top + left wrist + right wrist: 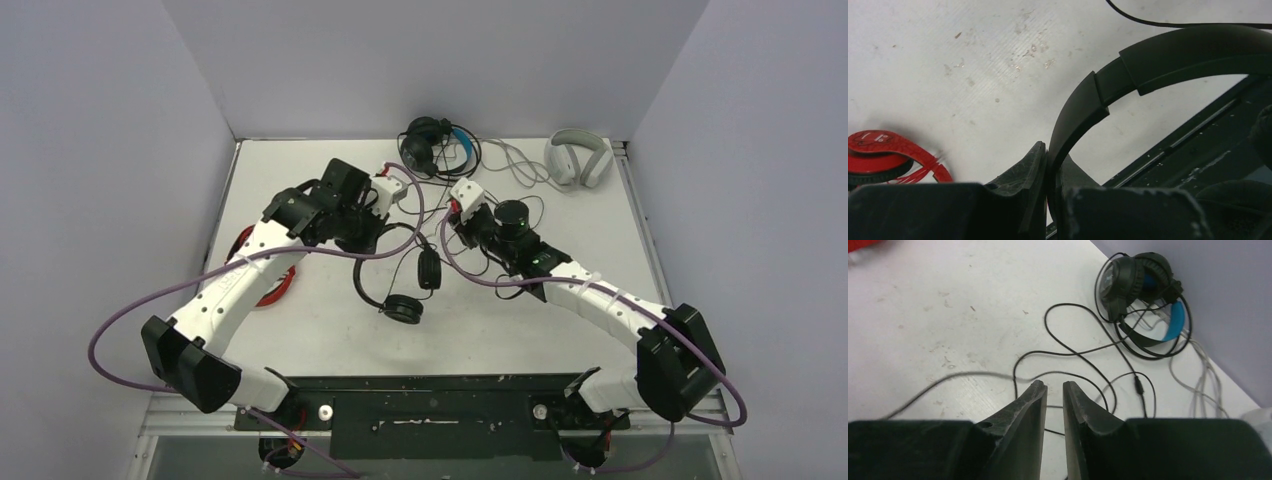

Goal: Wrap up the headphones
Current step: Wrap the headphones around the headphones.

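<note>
Left pincer (1050, 150) clenched on black headset's (403, 308) band mid-table; right pincer (1054, 387) slightly parted, empty, above loose cord (1073, 352). No wrapping finished, seemingly: cords sprawled by blue headset (1135, 280) and white headset (578, 158).

The top camera looks down from behind the arm bases (290, 400) at 6 o'clock, covering the whole desk (330, 340). Each wrist camera peers closely past its fingers (1023, 190), well above it. Top and right-wrist views share the blue headset (1128, 285) at 12 o'clock.
</note>
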`<state>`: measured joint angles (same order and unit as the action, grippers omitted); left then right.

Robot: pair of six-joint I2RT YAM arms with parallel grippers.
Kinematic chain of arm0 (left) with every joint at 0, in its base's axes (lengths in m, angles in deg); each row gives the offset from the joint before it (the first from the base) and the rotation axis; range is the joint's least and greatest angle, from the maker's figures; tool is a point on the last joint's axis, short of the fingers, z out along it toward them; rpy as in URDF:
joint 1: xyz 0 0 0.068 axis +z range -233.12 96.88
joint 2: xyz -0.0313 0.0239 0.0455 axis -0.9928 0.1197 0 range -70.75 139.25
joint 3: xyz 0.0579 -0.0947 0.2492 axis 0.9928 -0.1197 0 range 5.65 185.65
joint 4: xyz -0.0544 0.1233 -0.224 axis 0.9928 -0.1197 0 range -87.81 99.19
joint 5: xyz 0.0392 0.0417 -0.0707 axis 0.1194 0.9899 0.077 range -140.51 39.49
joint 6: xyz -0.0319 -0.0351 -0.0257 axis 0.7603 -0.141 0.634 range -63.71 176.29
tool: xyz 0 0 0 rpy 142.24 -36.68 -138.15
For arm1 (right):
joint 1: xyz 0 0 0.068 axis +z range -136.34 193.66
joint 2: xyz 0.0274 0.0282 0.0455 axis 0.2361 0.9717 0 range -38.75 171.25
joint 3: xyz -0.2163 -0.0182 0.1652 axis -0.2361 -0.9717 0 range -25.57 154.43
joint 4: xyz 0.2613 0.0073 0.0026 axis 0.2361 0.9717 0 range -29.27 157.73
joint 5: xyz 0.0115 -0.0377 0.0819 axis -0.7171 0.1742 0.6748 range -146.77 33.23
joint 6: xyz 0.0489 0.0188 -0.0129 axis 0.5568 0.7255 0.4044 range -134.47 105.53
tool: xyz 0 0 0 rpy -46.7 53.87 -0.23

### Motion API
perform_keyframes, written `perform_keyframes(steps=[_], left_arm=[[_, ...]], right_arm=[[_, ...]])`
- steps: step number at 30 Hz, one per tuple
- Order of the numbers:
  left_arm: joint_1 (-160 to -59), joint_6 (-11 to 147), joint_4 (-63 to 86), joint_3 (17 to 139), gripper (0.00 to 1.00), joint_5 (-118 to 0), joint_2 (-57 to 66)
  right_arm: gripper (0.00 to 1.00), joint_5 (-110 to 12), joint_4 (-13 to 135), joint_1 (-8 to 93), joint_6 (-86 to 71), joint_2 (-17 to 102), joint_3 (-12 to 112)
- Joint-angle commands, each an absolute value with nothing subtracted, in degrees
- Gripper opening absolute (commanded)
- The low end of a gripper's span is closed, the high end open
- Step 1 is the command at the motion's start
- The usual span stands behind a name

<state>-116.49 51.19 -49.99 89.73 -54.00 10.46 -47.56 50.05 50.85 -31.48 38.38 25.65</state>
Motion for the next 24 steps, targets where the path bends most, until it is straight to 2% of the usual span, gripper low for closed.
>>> perform_keyframes(steps=[1,6,10,13,16,21,24], left_arm=[[-116.7,55.4,-50.3,95.9,0.00,-65.0,8.2],[-116.6,60.8,-52.2,101.7,0.00,-69.6,9.7],[-116.6,63.6,-52.8,104.4,0.00,-67.7,10.0],[-116.6,64.8,-52.9,105.4,0.00,-68.0,10.6],[-116.6,65.7,-52.8,106.5,0.00,-68.2,11.2],[-116.3,66.3,-53.0,107.9,0.00,-67.3,12.3],[-115.7,66.9,-53.0,108.6,0.00,-66.8,12.9]], right_arm=[[0.22,-32.4,31.3,48.8,-22.4,36.2,20.5],[0.37,-21.4,14.1,45.4,-15.0,38.9,14.7],[0.43,-17.4,10.6,42.3,-10.7,40.6,14.1],[0.44,-22.9,13.8,41.1,-10.2,38.9,12.6],[0.52,-32.7,20.1,39.9,-9.1,35.9,11.1],[0.65,-35.2,22.5,38.0,-9.8,27.9,4.8],[0.69,-34.1,22.8,37.9,-10.8,21.7,0.3]])
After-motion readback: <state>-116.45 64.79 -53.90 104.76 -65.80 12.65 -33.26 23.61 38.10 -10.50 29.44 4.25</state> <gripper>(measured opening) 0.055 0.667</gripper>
